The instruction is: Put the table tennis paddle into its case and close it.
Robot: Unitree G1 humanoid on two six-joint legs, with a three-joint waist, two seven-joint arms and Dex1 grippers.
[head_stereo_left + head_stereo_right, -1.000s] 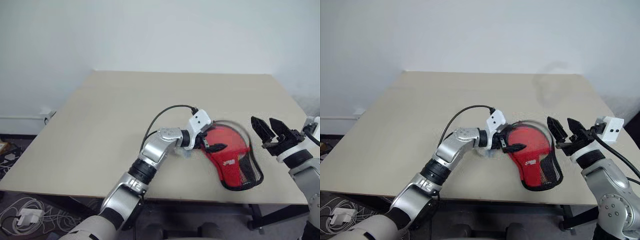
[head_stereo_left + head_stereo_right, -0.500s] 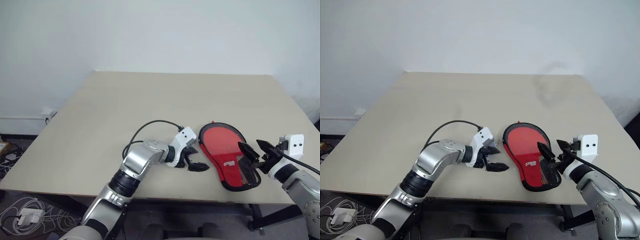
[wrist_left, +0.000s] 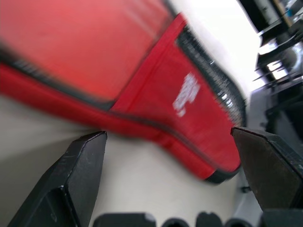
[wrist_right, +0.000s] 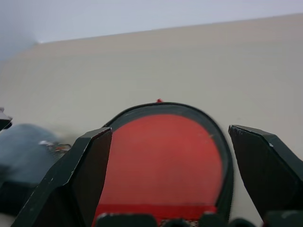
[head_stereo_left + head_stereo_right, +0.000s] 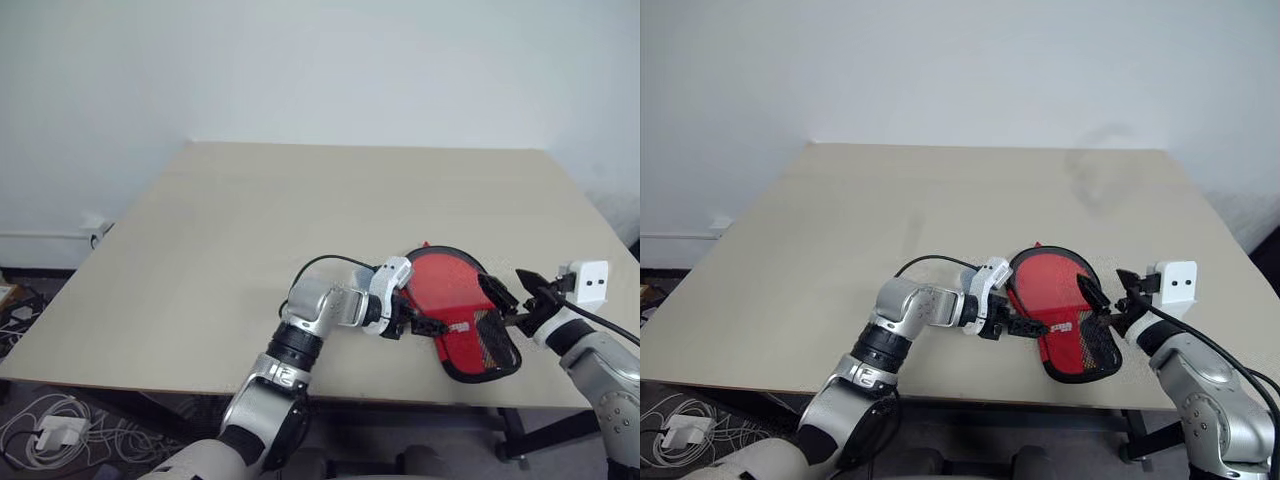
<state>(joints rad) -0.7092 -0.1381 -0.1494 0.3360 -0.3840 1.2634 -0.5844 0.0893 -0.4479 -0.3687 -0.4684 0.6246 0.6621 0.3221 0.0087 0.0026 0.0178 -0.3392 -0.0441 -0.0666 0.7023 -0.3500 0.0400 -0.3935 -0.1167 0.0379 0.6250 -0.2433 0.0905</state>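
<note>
The red case [image 5: 450,290] lies flat near the table's front right edge, its black mesh end [image 5: 492,345] toward me. The table tennis paddle is hidden. My left gripper [image 5: 420,322] is open and low at the case's left edge, pointing right. In the left wrist view its fingers [image 3: 80,165] stand wide apart with the case's piped side [image 3: 156,71] just ahead. My right gripper [image 5: 512,287] is open at the case's right edge. In the right wrist view the round red top of the case [image 4: 163,151] lies between and ahead of its spread fingers [image 4: 83,170].
The beige table [image 5: 300,200] stretches back and left to a white wall. Its front edge [image 5: 400,398] runs just below the case's mesh end. Cables and a white adapter [image 5: 50,435] lie on the floor at the left.
The left gripper left the case, swung out to its left, rolled, and has now come back to the case's left edge. The right gripper has sunk to the case's right edge.
</note>
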